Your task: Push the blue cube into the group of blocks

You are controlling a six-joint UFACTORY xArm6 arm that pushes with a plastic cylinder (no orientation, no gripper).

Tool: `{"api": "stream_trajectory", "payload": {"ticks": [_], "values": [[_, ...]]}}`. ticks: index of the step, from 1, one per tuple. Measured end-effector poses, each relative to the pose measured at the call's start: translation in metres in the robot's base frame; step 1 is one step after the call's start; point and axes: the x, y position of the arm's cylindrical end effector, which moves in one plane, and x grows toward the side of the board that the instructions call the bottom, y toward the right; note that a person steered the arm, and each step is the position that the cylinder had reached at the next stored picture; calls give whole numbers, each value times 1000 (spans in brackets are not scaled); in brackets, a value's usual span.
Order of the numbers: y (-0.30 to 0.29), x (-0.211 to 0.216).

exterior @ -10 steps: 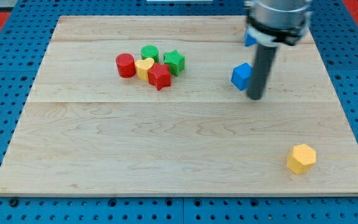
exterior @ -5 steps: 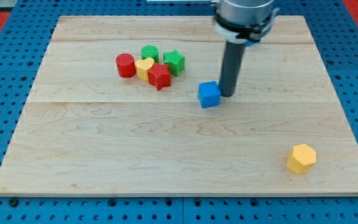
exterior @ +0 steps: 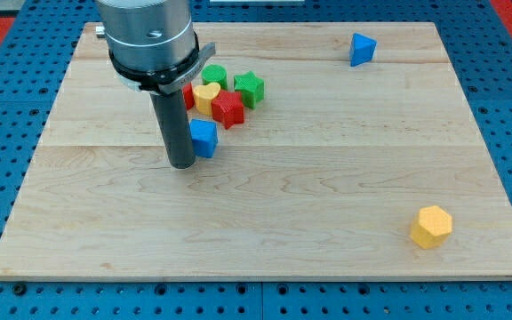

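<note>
Currently: tip (exterior: 181,164) down on board (exterior: 265,222), touching blue cube (exterior: 204,138) on cube's left-bottom side as viewed. No jaws on this rig, plain rod only, so nothing to report as apart or together.

Blue cube: centre-left of board, just below the group, close to red star (exterior: 228,108); can't tell whether touching or a sliver apart.

Group, upper left-centre:
- red star at group's bottom right, touching yellow heart (exterior: 207,94)
- yellow heart in the middle, not cut off by arm body on its left
- green cylinder (exterior: 215,75) at top, just above heart
- green star (exterior: 249,89) at right, touching red star's upper edge
- red cylinder (exterior: 188,94) at left, mostly hidden behind rod, only a sliver showing

Arm housing (exterior: 147,40) covering board's upper left, blocking view of group's left side.

Elsewhere:
- blue triangle-ish block (exterior: 361,48) near top right edge, well apart from everything
- yellow hexagon (exterior: 431,226) near bottom right corner, alone

Board sitting on blue pegboard (exterior: 7,133); red strip at top corners of view.
</note>
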Motion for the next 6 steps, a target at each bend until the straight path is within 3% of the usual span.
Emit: {"api": "stream_trajectory", "payload": {"ticks": [2, 6], "values": [[31, -7], [15, -29]]}}
